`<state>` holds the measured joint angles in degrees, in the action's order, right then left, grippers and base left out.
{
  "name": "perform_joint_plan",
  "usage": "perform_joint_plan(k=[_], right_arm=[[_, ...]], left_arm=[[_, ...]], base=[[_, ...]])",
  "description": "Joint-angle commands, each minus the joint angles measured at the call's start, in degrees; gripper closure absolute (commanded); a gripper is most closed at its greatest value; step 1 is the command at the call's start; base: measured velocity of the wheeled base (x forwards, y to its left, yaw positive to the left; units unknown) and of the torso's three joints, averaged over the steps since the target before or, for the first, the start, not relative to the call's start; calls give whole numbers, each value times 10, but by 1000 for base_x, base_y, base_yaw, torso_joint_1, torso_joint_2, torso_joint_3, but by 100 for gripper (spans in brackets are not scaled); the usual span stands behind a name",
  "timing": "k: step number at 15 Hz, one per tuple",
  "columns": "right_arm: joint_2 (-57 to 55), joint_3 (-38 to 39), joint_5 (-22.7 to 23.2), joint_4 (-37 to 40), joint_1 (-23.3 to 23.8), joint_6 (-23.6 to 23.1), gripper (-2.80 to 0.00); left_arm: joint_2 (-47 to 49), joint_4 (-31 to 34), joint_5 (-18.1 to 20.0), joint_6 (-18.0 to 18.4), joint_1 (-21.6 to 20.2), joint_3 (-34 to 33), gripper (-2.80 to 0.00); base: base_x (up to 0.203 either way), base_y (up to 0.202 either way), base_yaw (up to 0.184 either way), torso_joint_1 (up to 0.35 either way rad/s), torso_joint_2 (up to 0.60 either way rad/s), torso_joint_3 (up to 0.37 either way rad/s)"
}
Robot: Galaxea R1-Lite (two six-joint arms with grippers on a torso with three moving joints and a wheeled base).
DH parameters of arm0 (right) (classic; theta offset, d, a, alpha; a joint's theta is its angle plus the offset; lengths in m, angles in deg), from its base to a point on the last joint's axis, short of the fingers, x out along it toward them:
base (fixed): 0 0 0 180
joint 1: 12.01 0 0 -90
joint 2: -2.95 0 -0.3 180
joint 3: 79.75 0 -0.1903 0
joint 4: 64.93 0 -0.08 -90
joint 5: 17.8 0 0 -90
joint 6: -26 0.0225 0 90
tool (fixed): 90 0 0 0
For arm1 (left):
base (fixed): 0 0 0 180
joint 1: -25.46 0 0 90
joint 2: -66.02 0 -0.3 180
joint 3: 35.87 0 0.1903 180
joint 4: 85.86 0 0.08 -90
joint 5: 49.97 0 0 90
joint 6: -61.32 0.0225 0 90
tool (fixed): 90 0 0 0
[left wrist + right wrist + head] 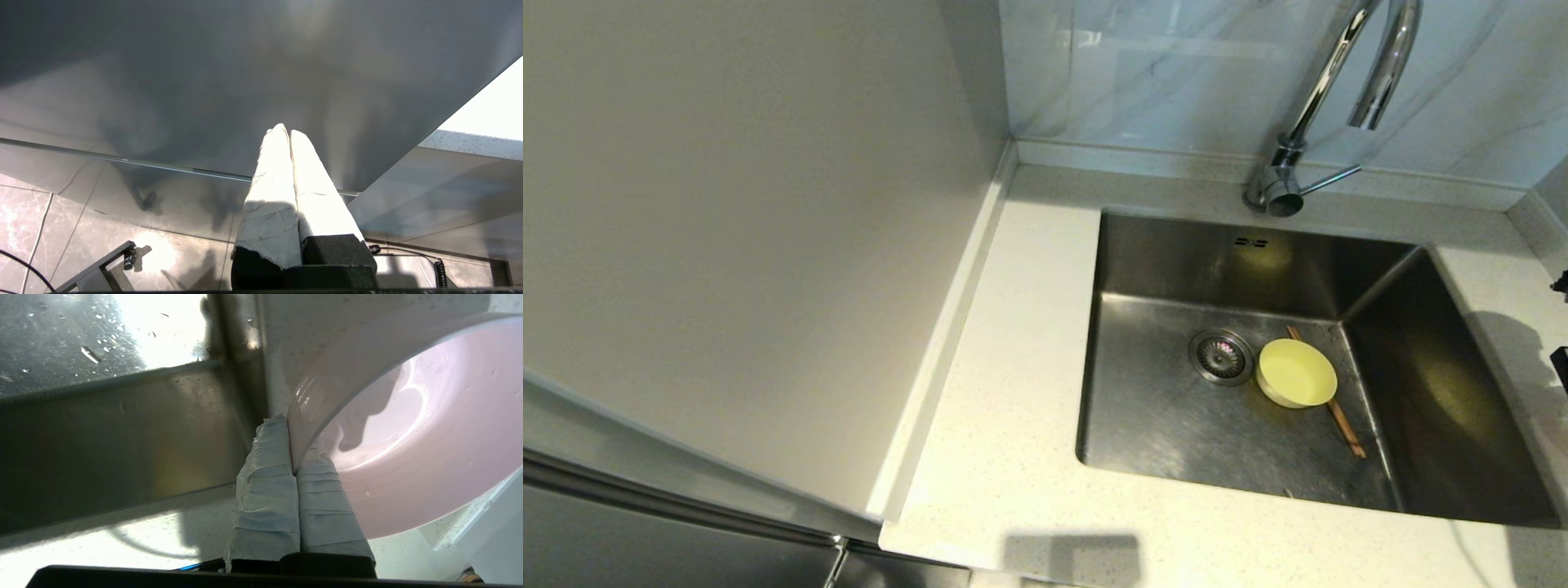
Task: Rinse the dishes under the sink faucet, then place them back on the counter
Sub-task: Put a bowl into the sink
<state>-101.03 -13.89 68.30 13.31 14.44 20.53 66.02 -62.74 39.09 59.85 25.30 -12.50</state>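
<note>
A pale yellow bowl [1297, 373] rests on the sink [1176, 408] floor beside the round drain strainer [1222, 356]. Brown chopsticks [1343, 425] lie under and past that bowl. The chrome faucet [1327, 82] rises at the sink's back edge, its thin side lever [1331, 180] pointing right. My right gripper [292, 435] is shut on the rim of the pale pink bowl [429, 441], one finger inside and one outside, over the counter [122, 535] right of the sink. The head view shows only a dark bit of that arm at its right edge. My left gripper [284, 130] is shut and empty, below the counter.
Off-white speckled counter [1013, 367] surrounds the sink. A tall grey panel [752, 229] stands along its left side. Glossy marble-look wall [1160, 65] runs behind the faucet. The left wrist view shows a cabinet front [204, 81] and tiled floor [41, 228].
</note>
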Motion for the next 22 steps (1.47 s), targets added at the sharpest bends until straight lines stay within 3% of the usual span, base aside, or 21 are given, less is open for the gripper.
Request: perform_joint_plan(k=[1, 4, 8, 11, 15, 22], right_arm=[[25, 37, -1, -27, -14, -1, 0], [48, 109, -5, -130, -56, -4, 0], [62, 121, -24, -148, -144, -8, 0], [65, 121, -59, -151, -224, -4, 0], [57, 156, -115, -220, -318, 4, 0], [-11, 178, -184, -339, -442, 3, 0]], left_arm=[[-2, 0, 0, 0, 0, 0, 0], [-2, 0, 0, 0, 0, 0, 0], [-2, 0, 0, 0, 0, 0, 0], [-2, 0, 0, 0, 0, 0, 0], [-2, 0, 0, 0, 0, 0, 0], [-2, 0, -1, 0, 0, 0, 0]], base=[[0, 0, 0, 0, 0, 0], [0, 0, 0, 0, 0, 0], [0, 0, 0, 0, 0, 0], [0, 0, 0, 0, 0, 0], [0, 0, 0, 0, 0, 0], [0, 0, 0, 0, 0, 0]])
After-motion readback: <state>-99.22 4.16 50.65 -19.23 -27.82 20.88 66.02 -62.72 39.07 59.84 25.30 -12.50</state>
